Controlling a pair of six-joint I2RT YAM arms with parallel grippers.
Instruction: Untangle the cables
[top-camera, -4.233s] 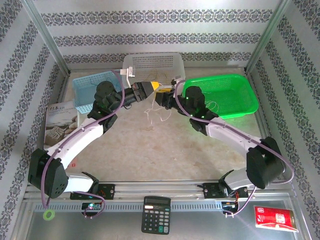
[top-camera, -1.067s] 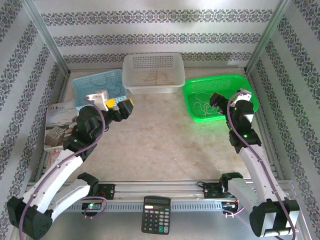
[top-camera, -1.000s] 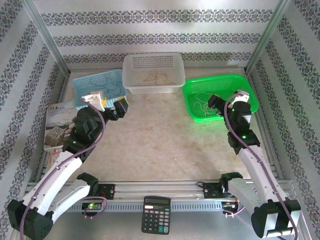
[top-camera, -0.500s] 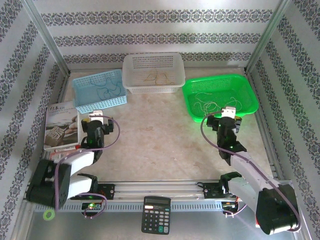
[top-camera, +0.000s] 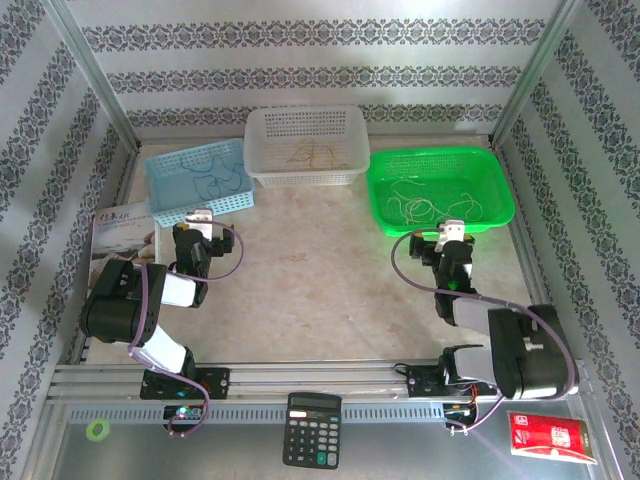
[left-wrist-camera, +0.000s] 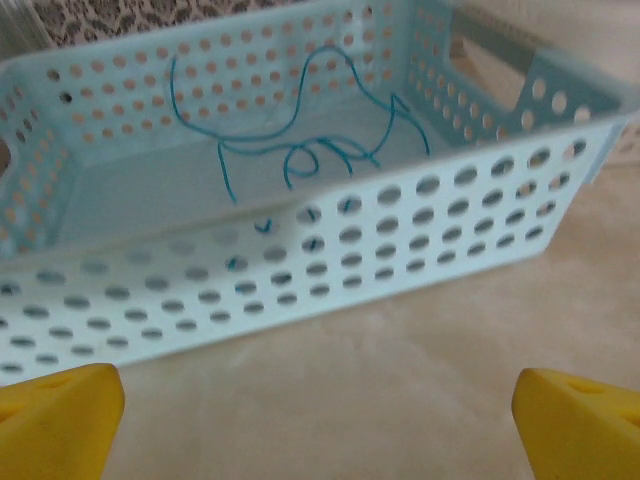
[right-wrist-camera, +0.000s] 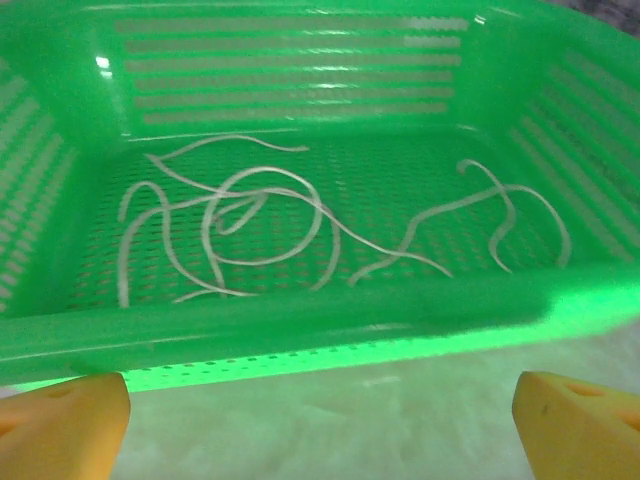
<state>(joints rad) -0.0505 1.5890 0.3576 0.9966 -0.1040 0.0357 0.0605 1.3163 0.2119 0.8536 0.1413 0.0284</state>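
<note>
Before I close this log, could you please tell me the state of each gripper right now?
Yellow-fingered left gripper: open, holding nothing.
Yellow-fingered right gripper: open, holding nothing.

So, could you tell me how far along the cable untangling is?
Looks done: the blue cable lies in the blue basket, the tan cable in the white basket, the whitish cables in the green basket. In hand: nothing; the left gripper and right gripper are open and empty. Left: probably nothing, though the whitish ones overlap.
</note>
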